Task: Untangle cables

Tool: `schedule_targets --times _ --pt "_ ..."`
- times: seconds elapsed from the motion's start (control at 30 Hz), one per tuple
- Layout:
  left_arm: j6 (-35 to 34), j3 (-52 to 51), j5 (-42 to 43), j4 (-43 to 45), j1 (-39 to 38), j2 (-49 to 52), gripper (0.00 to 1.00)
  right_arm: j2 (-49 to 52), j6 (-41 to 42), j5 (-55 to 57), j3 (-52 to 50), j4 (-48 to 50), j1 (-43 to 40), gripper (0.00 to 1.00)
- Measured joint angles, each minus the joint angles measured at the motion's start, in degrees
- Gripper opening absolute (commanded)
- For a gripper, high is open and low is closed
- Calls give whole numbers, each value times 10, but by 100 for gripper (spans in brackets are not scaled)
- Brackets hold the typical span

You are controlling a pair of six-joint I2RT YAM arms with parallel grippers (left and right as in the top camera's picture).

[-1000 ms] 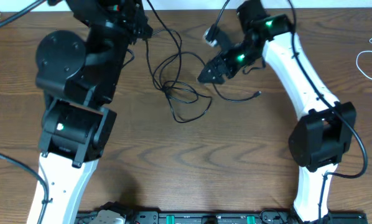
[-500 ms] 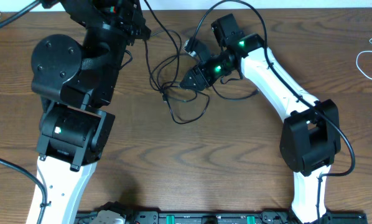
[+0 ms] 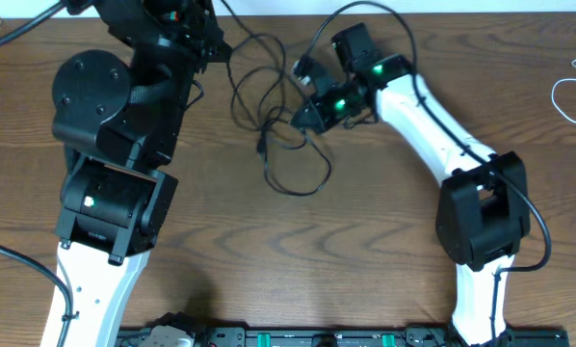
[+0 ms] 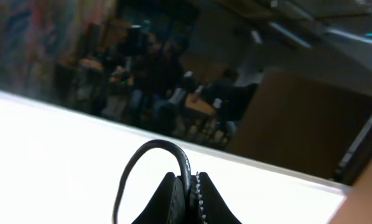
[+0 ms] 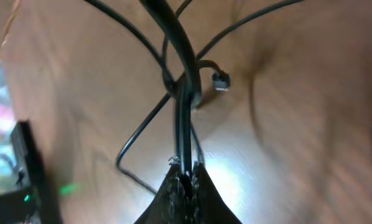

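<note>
Cables: black cord (image 3: 261, 145) in a loose tangle on the wooden table (image 3: 365, 251), upper centre in the overhead view, between the two arms. Crosses itself several times, with the widest loop sagging toward the table's middle. Also a white cable (image 3: 556, 94), looped at the far right edge, well apart from the tangle and from both arms.

At the tangle's right side, right gripper (image 3: 299, 118), tip down among the strands, jaws closed tight on one strand of the black cord. Same in the right wrist view: fingertips (image 5: 173, 190) pinched together on the strand, strand running straight away from the tips into a crossing of other strands. Just beside that crossing, a small plug end (image 5: 221, 81) on a hooked bit of cord, low over the wood; touching or not, cannot tell.

At the table's far edge, up and left of the tangle, left gripper (image 3: 219, 46). Jaws narrow, clamped on the black cord. Left wrist view aimed away from the table: toothed pads (image 4: 200, 194) pressed on the cord, cord arching up out of the grip and dropping to the left. Background there bright white behind the grip, dark and blurred above, not readable.
</note>
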Motion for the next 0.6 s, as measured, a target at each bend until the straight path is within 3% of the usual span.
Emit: schedule_targets --times 0.33,0.6 --pt "24 0 -118 -64 1 0 7 -101 47 81 34 -16 -146 1" --pt "66 0 -268 -113 25 0 7 -171 155 266 51 -80 -208 1"
